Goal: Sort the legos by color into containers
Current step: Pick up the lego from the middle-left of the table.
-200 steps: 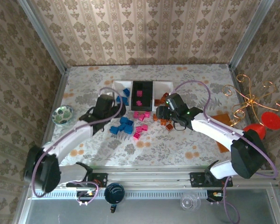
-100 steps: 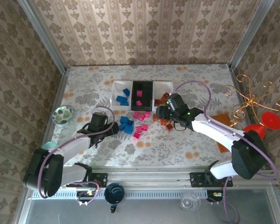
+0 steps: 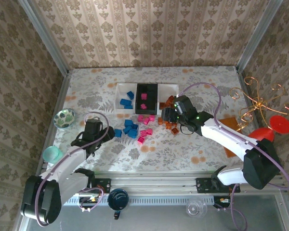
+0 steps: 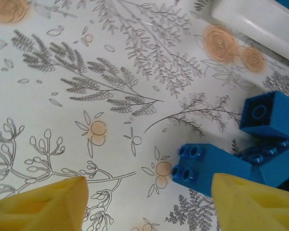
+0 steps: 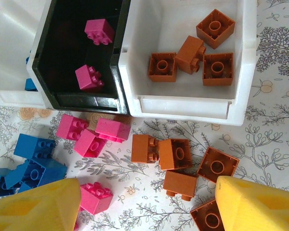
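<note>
Three trays stand side by side at the back. The left white tray (image 3: 121,95) holds blue legos, the black tray (image 5: 62,98) holds two pink ones (image 5: 89,78), and the right white tray (image 5: 183,103) holds several orange-brown ones (image 5: 190,54). Loose blue (image 3: 130,129), pink (image 3: 145,132) and orange-brown legos (image 5: 176,154) lie in front of the trays. My right gripper (image 5: 147,211) hangs open over the loose orange-brown bricks, gripping nothing. My left gripper (image 4: 149,207) is open low over the cloth, with a blue brick (image 4: 212,168) by its right finger (image 4: 255,207).
A green patterned bowl (image 3: 64,118) and a teal cup (image 3: 52,154) sit at the left. An orange-brown board (image 3: 227,123), a copper wire stand (image 3: 260,101) and a red piece (image 3: 278,124) are at the right. Flowered cloth covers the table.
My left arm has drawn back from the left white tray toward the near left, and its gripper now sits beside the loose blue bricks. The right gripper has barely shifted.
</note>
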Available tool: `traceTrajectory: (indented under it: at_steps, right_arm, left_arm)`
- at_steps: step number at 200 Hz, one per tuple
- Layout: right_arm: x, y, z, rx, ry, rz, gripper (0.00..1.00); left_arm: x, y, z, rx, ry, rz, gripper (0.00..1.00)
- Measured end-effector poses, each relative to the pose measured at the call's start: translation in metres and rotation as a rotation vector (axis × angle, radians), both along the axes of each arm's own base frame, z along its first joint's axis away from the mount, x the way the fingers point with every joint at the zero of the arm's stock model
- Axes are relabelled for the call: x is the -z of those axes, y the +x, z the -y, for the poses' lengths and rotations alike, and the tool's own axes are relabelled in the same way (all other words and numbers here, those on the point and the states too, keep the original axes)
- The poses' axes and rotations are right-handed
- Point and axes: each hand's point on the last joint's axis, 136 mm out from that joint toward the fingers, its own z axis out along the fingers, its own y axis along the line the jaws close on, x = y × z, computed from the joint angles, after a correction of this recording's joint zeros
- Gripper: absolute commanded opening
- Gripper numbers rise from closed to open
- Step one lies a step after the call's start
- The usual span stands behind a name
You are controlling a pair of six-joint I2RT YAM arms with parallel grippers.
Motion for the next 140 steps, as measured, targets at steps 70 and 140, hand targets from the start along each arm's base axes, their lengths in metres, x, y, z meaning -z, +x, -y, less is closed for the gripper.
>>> traceTrajectory:
  at_steps: [70,140]
  right_arm:
    - [0.0,0.0,0.0,0.0,-0.001,-0.001,0.75]
    - [0.0,0.0,0.0,0.0,-0.001,0.0,0.75]
  left_arm:
    - [0.005,-0.003,0.053,0.202,0.068,-0.043,0.77]
    - [0.028,-0.005,0.042,0.194,0.166,-0.102,0.74]
